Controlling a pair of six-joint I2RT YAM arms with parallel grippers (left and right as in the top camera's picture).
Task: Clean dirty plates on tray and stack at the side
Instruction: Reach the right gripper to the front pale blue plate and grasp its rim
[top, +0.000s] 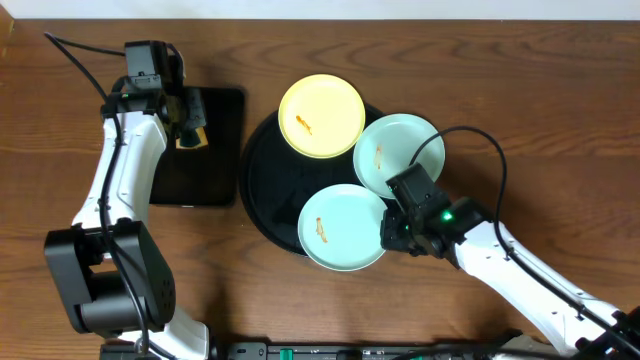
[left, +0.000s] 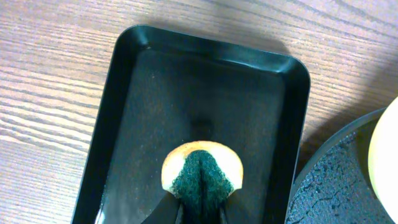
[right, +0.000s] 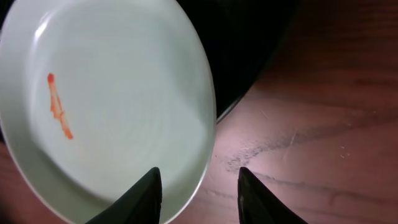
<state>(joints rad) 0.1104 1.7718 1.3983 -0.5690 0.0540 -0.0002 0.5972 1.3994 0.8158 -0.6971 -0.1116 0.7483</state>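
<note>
Three plates lie on the round black tray (top: 262, 170): a pale yellow plate (top: 320, 117) at the back, a mint-blue plate (top: 400, 155) at the right and a mint-blue plate (top: 343, 227) at the front. Each has a small orange smear. My right gripper (top: 392, 226) is open at the front plate's right edge. In the right wrist view the gripper (right: 199, 196) straddles the rim of that plate (right: 118, 106), one finger over the plate, one over the wood. My left gripper (left: 199, 214) is shut on a yellow sponge with a green scouring side (left: 202, 174), above the rectangular tray.
A smaller rectangular black tray (top: 215, 150) lies left of the round tray; it also shows in the left wrist view (left: 280, 112). The round tray's edge (left: 329, 186) shows at that view's lower right. Brown wood tabletop (top: 520, 100) surrounds everything.
</note>
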